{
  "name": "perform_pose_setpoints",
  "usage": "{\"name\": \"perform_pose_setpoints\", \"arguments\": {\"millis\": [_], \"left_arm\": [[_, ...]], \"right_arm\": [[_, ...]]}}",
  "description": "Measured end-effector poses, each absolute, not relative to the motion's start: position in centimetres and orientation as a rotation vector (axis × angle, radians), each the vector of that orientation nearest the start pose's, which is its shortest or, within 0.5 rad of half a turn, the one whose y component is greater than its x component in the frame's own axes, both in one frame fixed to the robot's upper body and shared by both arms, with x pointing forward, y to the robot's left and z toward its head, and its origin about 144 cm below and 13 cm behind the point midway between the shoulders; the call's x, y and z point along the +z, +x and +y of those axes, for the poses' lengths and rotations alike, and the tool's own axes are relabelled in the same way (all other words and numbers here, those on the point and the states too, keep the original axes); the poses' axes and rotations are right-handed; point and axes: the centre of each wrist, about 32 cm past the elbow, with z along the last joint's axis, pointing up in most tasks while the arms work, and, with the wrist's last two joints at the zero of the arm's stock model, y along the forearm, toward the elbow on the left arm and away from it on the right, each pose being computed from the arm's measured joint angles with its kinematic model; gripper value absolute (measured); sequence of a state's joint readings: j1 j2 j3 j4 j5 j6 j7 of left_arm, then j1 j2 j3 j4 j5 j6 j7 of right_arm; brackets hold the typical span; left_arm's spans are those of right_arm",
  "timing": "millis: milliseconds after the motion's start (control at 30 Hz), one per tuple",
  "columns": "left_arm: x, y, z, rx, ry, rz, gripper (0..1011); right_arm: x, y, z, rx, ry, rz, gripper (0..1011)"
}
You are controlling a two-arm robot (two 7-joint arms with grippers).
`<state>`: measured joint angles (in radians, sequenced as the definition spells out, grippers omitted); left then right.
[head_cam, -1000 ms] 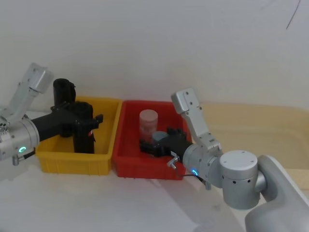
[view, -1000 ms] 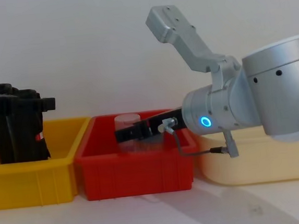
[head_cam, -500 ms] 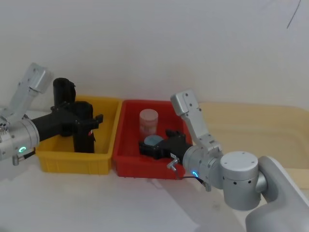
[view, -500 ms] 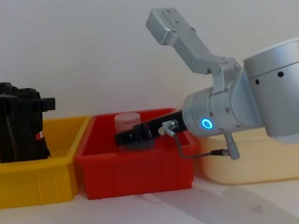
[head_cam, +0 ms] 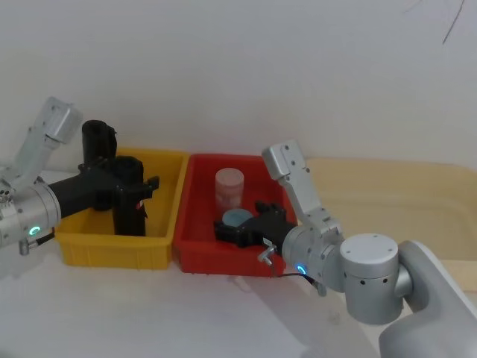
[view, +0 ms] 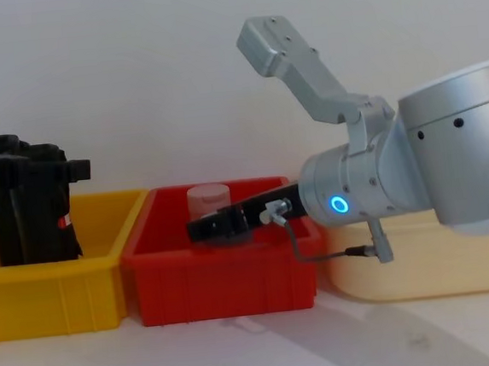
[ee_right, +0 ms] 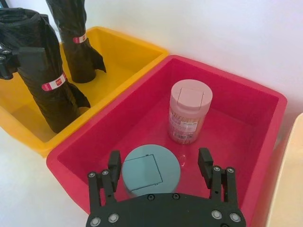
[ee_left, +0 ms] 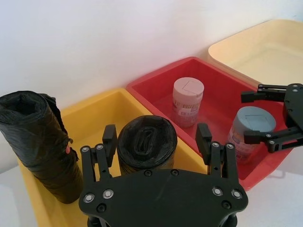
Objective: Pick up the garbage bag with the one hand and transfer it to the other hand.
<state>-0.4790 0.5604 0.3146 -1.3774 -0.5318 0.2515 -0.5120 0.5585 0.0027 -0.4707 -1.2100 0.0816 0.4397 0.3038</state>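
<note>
A bare robot test bench: white tabletop [head_cam: 149, 313] against a blank white wall [head_cam: 261, 67], with yellow bin [head_cam: 112, 252], red bin [head_cam: 212, 259] and beige bin [head_cam: 387, 201] in a row.

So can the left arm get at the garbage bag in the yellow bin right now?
Probably yes. The left gripper hangs over the garbage bag, jaws open either side of its top with nothing between; the second roll stands apart in the yellow bin.
</note>
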Motion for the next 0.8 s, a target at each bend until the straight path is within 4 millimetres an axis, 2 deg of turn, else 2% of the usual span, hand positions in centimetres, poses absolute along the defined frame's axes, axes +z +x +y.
{"name": "perform_pose_setpoints", "arguments": {"millis": [467, 733, 800], "left_arm": [[126.2, 56.68, 33.5, 0.921, 0.155, 0.029, 1000], [126.2, 56.68, 33.5, 0.921, 0.155, 0.029, 1000], [126.2, 56.68, 33.5, 0.921, 0.155, 0.029, 1000]], "right_arm": [[123.16, 57.99, -9.15, -0.858, -0.347, 0.083, 992], [123.13, 58.0, -9.17, -0.856, -0.349, 0.084, 820], [123.13, 58.0, -9.18, -0.856, -0.35, 0.085, 748]]}}
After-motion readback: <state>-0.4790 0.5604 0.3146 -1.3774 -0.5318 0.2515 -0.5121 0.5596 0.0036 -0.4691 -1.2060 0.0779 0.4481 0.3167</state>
